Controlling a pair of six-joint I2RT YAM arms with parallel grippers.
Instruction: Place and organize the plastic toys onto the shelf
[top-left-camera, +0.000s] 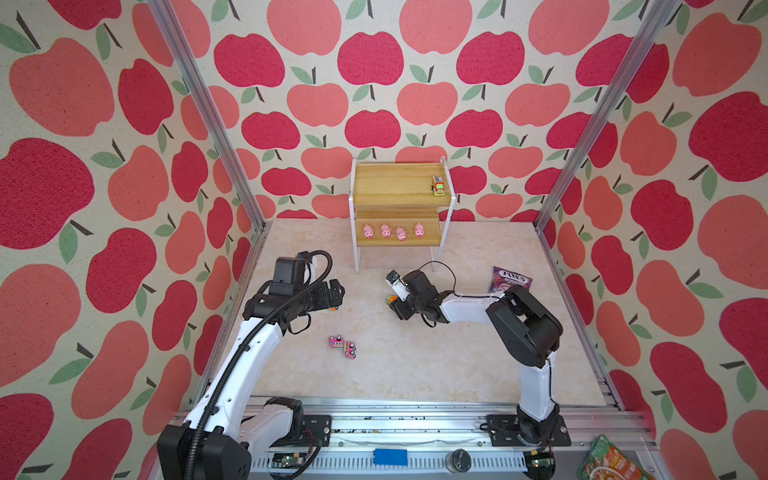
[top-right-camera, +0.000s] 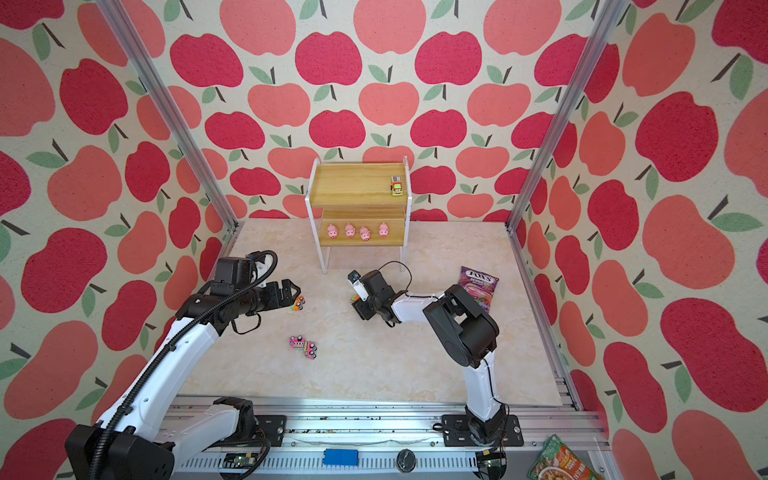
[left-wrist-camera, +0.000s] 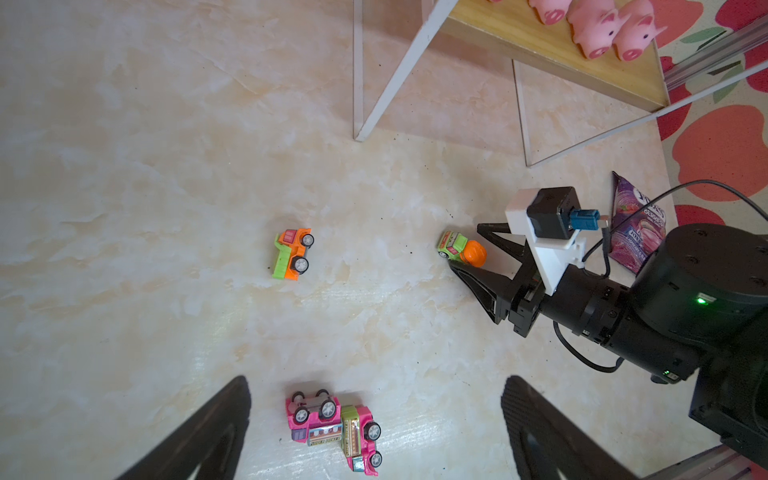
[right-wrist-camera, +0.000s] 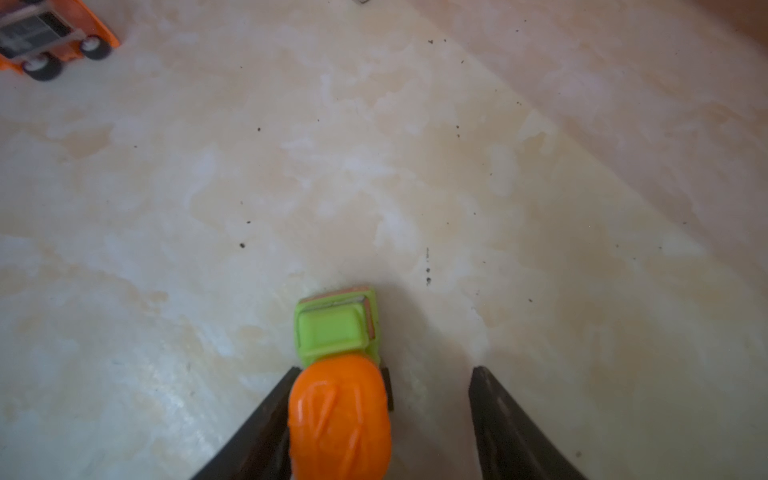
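In both top views the shelf (top-left-camera: 395, 183) stands at the back of the table (top-left-camera: 415, 365), against the wall. Four pigs (top-left-camera: 386, 230) stand in a row on its lower board. A red and green truck (top-left-camera: 438, 185) sits at the right end of its upper board. The left gripper (top-left-camera: 336, 293) hovers over the left part of the table. In a top view an orange truck (top-right-camera: 298, 303) peeks out just beneath it. Two pink trucks (top-left-camera: 343, 347) lie touching each other nearer the front. The right gripper (top-left-camera: 392, 305) reaches toward the middle, low beside a mixer truck (top-left-camera: 390, 299). A candy bag (top-left-camera: 511, 280) lies near the right side.

In the left wrist view the left gripper's fingers (left-wrist-camera: 216, 436) stand wide apart and hold nothing. The pink trucks (left-wrist-camera: 332, 424) lie on the table below the gap, one tipped so its wheels show. The orange truck (left-wrist-camera: 293, 253) lies alone, well apart from them. The mixer truck (left-wrist-camera: 461, 249) sits between the right gripper's spread fingers (left-wrist-camera: 482, 286), and the pigs (left-wrist-camera: 590, 25) show on the shelf board beyond.

In the right wrist view the mixer truck (right-wrist-camera: 340, 374), with a green cab and an orange drum, leans against one finger (right-wrist-camera: 266, 415). A clear gap separates it from the other finger, so the jaws are apart and not clamped. It seems to rest on the table, though this close view is blurred.
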